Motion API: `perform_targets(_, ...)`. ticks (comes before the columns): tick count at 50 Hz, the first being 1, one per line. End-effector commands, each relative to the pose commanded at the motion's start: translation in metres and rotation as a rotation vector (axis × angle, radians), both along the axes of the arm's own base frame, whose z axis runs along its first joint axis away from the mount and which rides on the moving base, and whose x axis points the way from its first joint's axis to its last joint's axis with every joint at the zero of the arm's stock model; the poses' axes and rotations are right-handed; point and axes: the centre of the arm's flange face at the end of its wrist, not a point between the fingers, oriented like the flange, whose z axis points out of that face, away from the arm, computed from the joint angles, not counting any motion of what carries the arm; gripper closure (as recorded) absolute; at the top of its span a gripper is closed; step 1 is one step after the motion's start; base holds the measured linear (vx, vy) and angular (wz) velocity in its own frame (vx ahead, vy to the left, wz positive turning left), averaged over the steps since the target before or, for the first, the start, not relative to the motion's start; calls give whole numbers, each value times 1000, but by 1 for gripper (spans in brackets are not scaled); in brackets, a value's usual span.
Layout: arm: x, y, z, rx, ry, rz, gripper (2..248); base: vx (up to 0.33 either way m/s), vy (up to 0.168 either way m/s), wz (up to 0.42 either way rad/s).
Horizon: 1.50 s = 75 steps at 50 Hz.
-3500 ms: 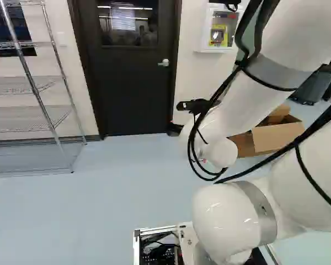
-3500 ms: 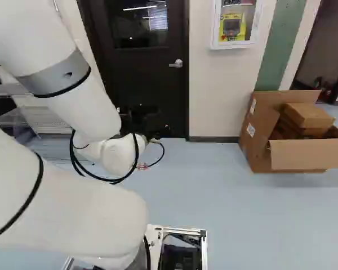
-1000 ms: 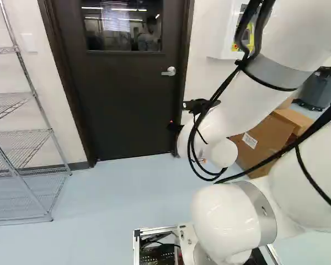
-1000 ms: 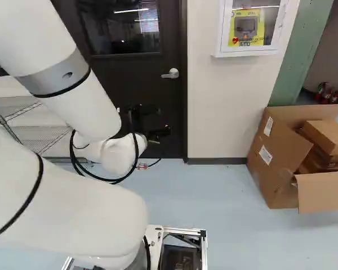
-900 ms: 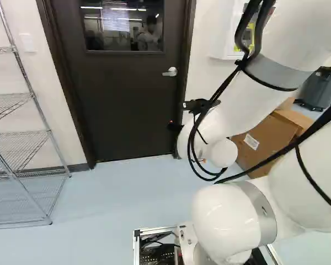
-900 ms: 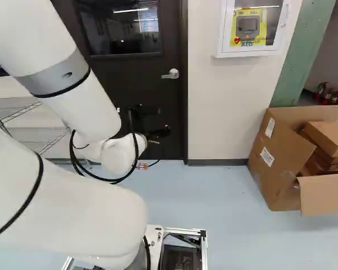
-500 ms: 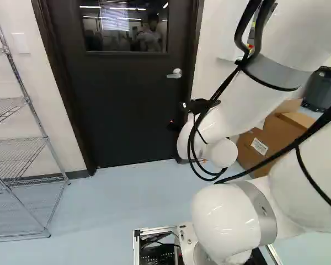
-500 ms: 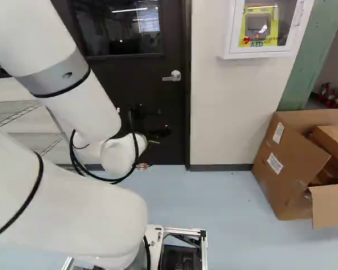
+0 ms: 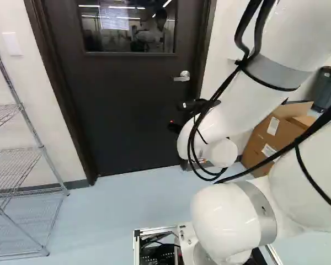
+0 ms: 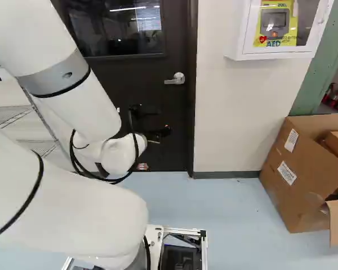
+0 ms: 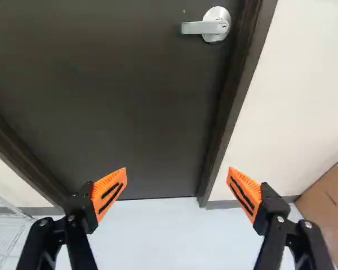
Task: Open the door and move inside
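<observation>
The tool point(image 11: 177, 170) stands wide open, gripping nothing, before the shut door point(image 11: 118, 95). Its handle point(image 11: 215, 25) sits close to the frame point(image 11: 234, 90); coming in this low would probably bump plain door, and drifting sideways could jam a finger on that frame.

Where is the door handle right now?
The door handle is on the closed door, near its right edge in both base views, below and to the right of the window.

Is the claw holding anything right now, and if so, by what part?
Nothing is held: the claw is open, with only space between its pads, and the handle is ahead of it, untouched.
</observation>
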Motion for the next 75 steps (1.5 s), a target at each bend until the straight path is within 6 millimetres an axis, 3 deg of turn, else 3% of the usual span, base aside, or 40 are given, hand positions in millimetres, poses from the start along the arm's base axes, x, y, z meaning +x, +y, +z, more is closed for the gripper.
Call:
perform_targets(48, 0, 0, 0, 0, 0, 0, 3, 146, 72, -19)
perform_targets(75, 27, -1, 21, 0, -45, -5, 3, 2, -1, -1)
